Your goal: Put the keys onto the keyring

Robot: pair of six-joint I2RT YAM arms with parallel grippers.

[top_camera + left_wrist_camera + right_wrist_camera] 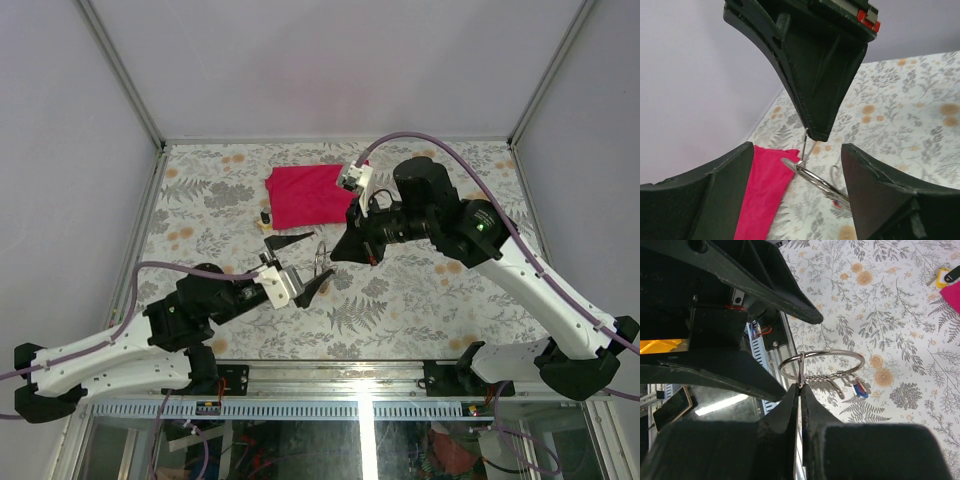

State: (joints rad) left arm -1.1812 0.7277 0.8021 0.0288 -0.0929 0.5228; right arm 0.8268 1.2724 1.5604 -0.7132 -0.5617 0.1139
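A thin silver wire keyring (pixel 830 351) sits pinched in the right end effector (pixel 801 390), whose two matte black, wedge-shaped fingers are pressed tight together on the near edge of the loop. The ring is a polished circle, part of it twisted like a coil. A small cluster of keys (pixel 858 389) hangs from it, with slim silver blades and tiny blue and red heads. Whether they touch the surface below cannot be told.

The left end effector (pixel 797 149) stands wide apart and grips nothing. Its broad, ribbed black fingers (pixel 710 200) flank the ring, one on each side. In the left wrist view the ring shows edge-on between them, and its far end disappears behind one finger.

All this happens near the middle of the worktop (pixel 420 300), which is covered in a pale print of grey ferns and small orange blossoms. Towards the back lies a crumpled, soft red cloth (pixel 308 195). Just beside its left edge rest two loose keys (pixel 946 275), one with a yellow head and one with a black head, well apart from the ring. The right arm's white-and-black links reach across the cloth's right corner. Smooth lilac walls (pixel 70 150) enclose the scene.
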